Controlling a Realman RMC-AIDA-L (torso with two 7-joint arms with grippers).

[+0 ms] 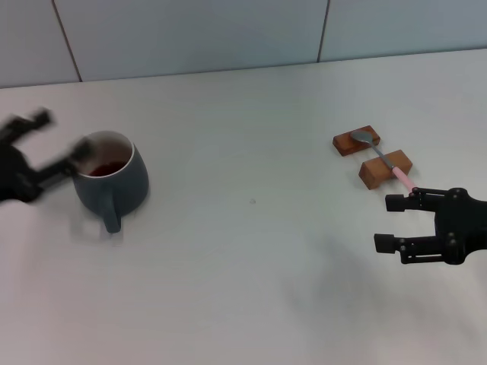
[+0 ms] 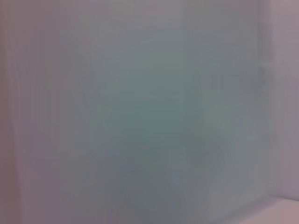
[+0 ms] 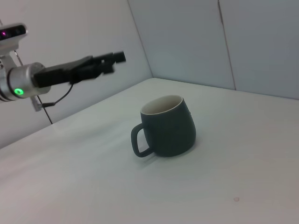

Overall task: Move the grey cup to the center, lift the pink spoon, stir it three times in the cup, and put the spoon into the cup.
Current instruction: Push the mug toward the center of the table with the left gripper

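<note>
The grey cup [image 1: 114,181] stands upright at the table's left, its handle toward me and dark liquid inside; the right wrist view shows the same cup [image 3: 170,128]. My left gripper [image 1: 65,133] hovers open just left of the cup's rim, blurred, touching nothing; from the right wrist view this left gripper [image 3: 112,59] is raised above and apart from the cup. The pink spoon [image 1: 384,157] lies across two brown wooden blocks [image 1: 356,141] at the right. My right gripper [image 1: 388,223] is open just in front of the spoon's pink handle end, holding nothing.
A tiled wall [image 1: 228,34] runs along the table's far edge. The left wrist view holds only a blurred pale surface. Bare tabletop [image 1: 251,228] lies between the cup and the blocks.
</note>
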